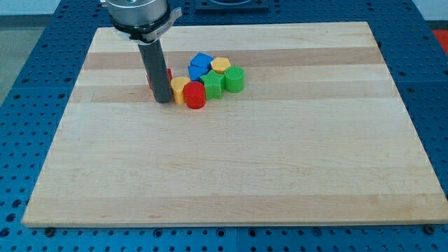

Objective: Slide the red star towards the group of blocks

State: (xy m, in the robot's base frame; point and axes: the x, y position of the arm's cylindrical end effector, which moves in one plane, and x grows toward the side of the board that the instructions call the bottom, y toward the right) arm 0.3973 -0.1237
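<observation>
The red star point(168, 75) is mostly hidden behind my dark rod; only red slivers show at the rod's left and right sides. My tip point(163, 101) rests on the board just left of the group of blocks. The group holds a yellow block point(179, 89), a red cylinder point(195, 95), a green block point(213, 84), a green cylinder point(234, 80), a blue block point(200, 65) and a yellow hexagonal block point(221, 65). The red star lies close to the yellow block; I cannot tell if they touch.
The wooden board point(231, 168) lies on a blue perforated table point(42, 84). The arm's grey mount point(140, 14) hangs over the board's top left.
</observation>
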